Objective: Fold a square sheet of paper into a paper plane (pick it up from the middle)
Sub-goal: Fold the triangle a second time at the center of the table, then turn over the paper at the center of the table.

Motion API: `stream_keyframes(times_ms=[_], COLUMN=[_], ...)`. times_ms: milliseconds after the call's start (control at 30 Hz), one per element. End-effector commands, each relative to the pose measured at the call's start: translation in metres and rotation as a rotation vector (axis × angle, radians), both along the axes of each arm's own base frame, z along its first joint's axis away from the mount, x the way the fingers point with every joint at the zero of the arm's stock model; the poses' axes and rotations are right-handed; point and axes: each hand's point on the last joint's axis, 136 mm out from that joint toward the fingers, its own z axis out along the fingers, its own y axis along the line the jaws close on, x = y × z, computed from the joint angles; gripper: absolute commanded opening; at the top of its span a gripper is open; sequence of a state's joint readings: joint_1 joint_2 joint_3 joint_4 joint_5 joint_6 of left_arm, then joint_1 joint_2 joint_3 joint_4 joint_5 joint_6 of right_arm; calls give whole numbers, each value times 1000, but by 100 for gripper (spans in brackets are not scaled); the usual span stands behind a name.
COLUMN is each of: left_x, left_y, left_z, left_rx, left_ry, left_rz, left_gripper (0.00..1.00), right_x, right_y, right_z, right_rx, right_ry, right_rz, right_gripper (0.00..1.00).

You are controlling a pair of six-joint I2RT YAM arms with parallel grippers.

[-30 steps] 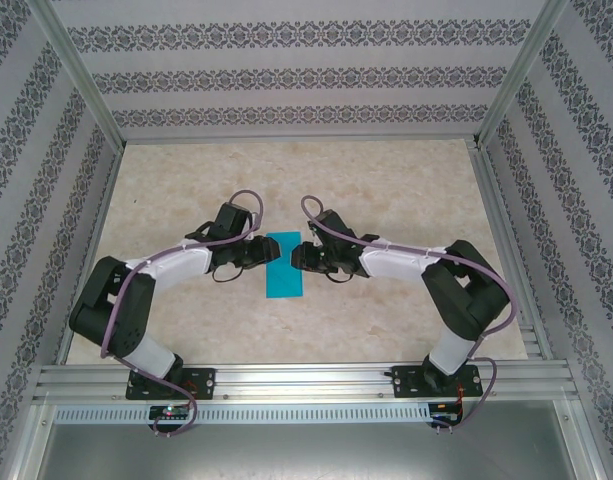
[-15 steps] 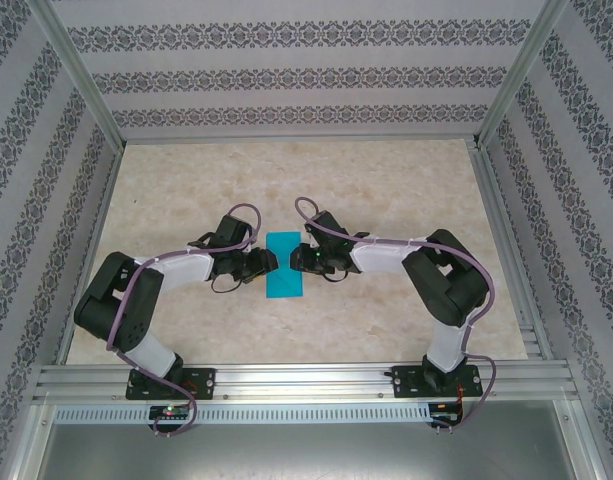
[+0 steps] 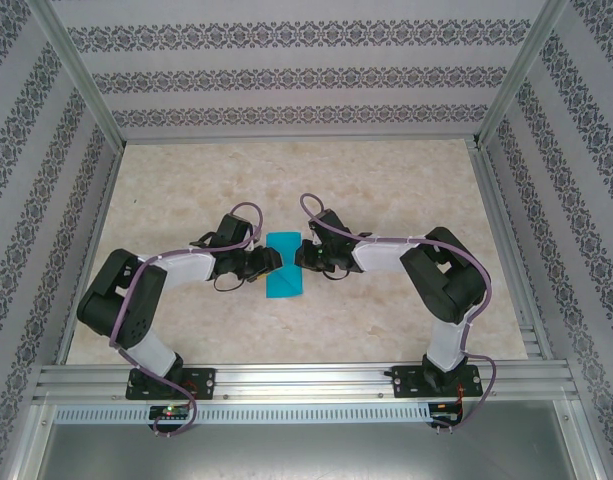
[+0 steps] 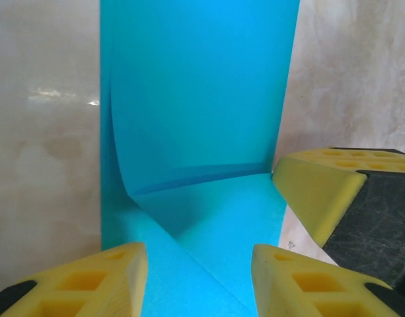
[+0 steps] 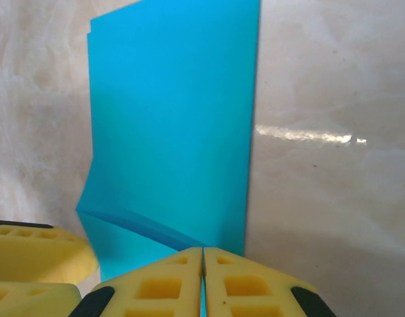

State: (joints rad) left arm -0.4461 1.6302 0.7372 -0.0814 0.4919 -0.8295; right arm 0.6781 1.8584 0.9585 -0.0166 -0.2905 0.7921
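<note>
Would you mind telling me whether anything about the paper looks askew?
Slightly: at one far corner of the sheet of paper the layers' edges do not line up, and its middle buckles upward.

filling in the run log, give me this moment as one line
paper: folded, on table, middle buckled up | left gripper: open, astride paper | right gripper: shut, empty

The square sheet of paper (image 3: pixel 283 265), bright cyan-blue and unmarked, lies in the middle of the worktop (image 3: pixel 386 200) as a narrow rectangle, apparently folded in half, with two layers just offset at one corner. Most of it lies flat; the middle buckles upward along soft creases
</note>
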Motion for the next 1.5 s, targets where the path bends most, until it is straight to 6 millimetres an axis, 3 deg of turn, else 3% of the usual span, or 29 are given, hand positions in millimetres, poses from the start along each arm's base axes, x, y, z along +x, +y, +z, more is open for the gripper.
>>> stream_keyframes(times_ms=[0, 333, 600, 733, 933, 1167, 1333, 1467], left_x=[3, 8, 10, 12, 17, 25, 27, 23], left_y=[-11, -20, -22, -22, -21, -18, -5, 22], left_z=[4, 2, -4, -4, -3, 6, 36, 71], left_rx=[-59, -98, -98, -88, -76, -37, 65, 236], left_ry=[-11, -15, -7, -16, -41, -92, -161, -215], left_rz=[-14, -31, -41, -47, -47, -49, -71, -94], left_gripper=[46, 45, 35, 28, 18, 4, 1, 2], right_x=[4, 3, 2, 3, 9, 5, 4, 3], right_y=[0, -3, -5, -6, -32, -58, -82, -103], right_z=[2, -2, -2, 15, 49, 63, 78, 92], right_rx=[34, 38, 45, 61, 30, -32, -82, -113], right_ry=[-6, 6, 15, -13, -96, -139, -193, -249], right_rz=[-22, -31, -35, -27, -81, -138, -190, -235], right_gripper=[10, 10, 12, 22, 43, 63, 77, 85])
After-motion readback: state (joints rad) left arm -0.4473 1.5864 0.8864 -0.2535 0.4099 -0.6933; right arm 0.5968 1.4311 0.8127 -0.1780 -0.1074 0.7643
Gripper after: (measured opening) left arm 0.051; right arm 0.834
